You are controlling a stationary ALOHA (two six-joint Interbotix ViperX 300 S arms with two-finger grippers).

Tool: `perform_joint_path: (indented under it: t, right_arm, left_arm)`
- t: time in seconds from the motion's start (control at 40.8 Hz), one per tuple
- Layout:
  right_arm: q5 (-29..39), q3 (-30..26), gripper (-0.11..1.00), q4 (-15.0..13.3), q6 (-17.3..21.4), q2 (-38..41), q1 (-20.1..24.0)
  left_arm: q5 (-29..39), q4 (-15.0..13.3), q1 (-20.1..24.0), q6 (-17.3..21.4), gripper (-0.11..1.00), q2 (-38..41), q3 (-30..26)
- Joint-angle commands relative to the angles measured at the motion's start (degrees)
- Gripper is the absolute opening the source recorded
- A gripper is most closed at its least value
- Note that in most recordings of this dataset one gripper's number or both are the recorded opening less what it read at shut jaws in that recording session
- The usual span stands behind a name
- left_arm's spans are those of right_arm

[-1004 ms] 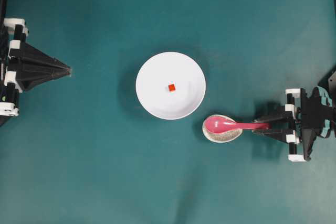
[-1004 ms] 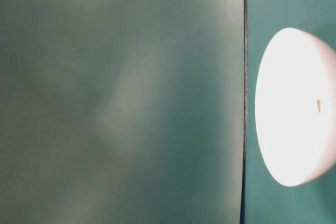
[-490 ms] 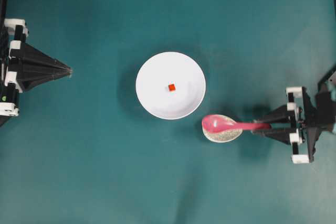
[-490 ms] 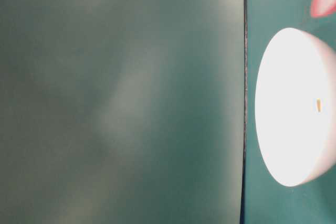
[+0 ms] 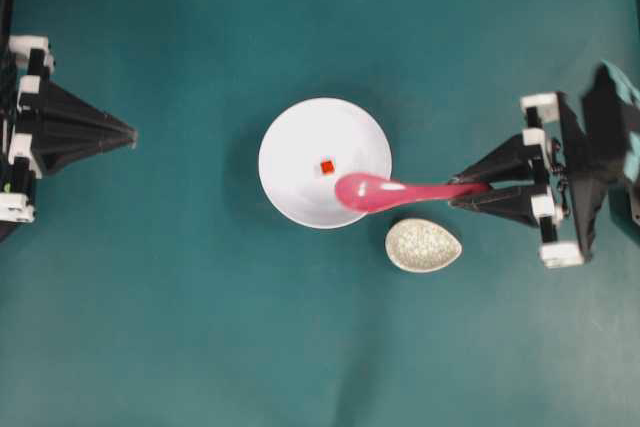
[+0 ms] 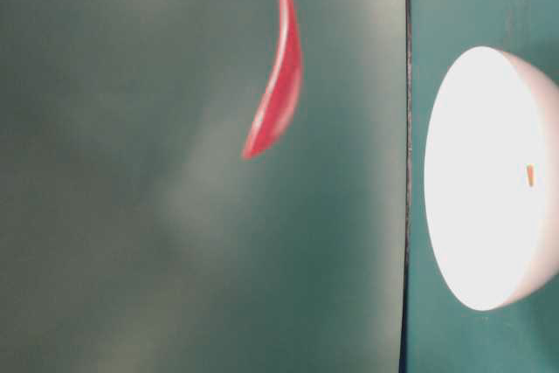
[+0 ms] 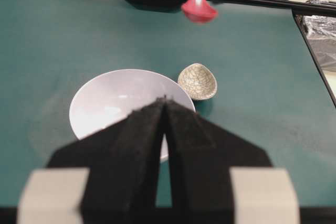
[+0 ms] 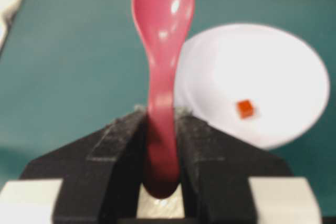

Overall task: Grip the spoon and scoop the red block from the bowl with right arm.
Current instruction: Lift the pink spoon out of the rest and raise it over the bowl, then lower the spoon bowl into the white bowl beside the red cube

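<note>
The right gripper (image 5: 478, 193) is pinching the spoon (image 5: 385, 192) by the end of its handle. In the right wrist view the two black fingers (image 8: 115, 140) press on both sides of the pink handle, and the scoop sticks out in front. The spoon is up in the air. The side view shows it hanging high, well above the bench (image 5: 200, 327), with the scoop end lower than the handle.

From above, the scoop is over the right side of the bowl (image 5: 300, 137). The handle runs out to the right, past the bowl's rim, to the gripper.

The red block (image 5: 326, 167) lies in the bowl, near the middle. Seen from above, it is just beside the tip of the scoop, up and to the left. The spoon is not touching it.

A small speckled grey dish (image 5: 423, 245) sits on the bench just below and to the right of the bowl. It has nothing in it.

The left gripper (image 5: 128, 134) is far off at the left side of the bench. Its two fingers are pressed together, and it holds nothing.
</note>
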Motion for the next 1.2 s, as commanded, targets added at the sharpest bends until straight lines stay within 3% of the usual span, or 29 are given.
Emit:
perform_joint_path:
  t: [0.0, 0.098, 0.245, 0.343, 0.465, 0.514, 0.588, 0.735, 0.882, 1.176]
  right_arm:
    - [13.4, -6.1, 0.24, -0.5, -0.9, -1.5, -7.0]
    - [22.9, -10.5, 0.24, -0.6, -0.7, -1.4, -13.0]
    - [29.9, -15.5, 0.24, -0.5, 2.2, -0.3, -19.0]
    - [32.5, -17.8, 0.24, -0.5, 9.1, 1.2, -22.7]
    - [36.8, -20.5, 0.24, -1.1, 22.2, 4.7, -26.7]
    - [38.8, -21.3, 0.24, -2.0, 24.9, 6.2, -27.1]
    - [44.1, -23.6, 0.24, -5.8, 27.5, 9.4, -27.0]
    - [53.2, -28.7, 0.24, -11.3, 27.8, 15.4, -25.7]
    - [56.2, -33.0, 0.24, -14.4, 27.5, 20.0, -23.3]
    - [60.0, -38.4, 0.24, -23.7, 27.9, 27.0, -18.5]
  left_arm:
    - [-0.3, 0.1, 0.1, 0.1, 0.00, 0.4, -1.6]
    - [-0.3, 0.1, 0.1, 0.1, 0.00, 0.4, -1.6]
    - [-0.3, 0.2, 0.1, 0.1, 0.00, 0.4, -1.6]
    - [-0.2, 0.2, 0.1, 0.1, 0.00, 0.4, -1.6]
    - [-0.3, 0.2, 0.1, 0.1, 0.00, 0.4, -1.6]
    - [-0.3, 0.2, 0.1, 0.1, 0.00, 0.4, -1.6]
    - [-0.3, 0.2, 0.1, 0.1, 0.00, 0.4, -1.6]
    - [-0.3, 0.2, 0.1, 0.2, 0.00, 0.4, -1.6]
    - [-0.2, 0.2, 0.1, 0.2, 0.00, 0.4, -1.6]
    - [-0.2, 0.2, 0.1, 0.3, 0.00, 0.4, -1.6]
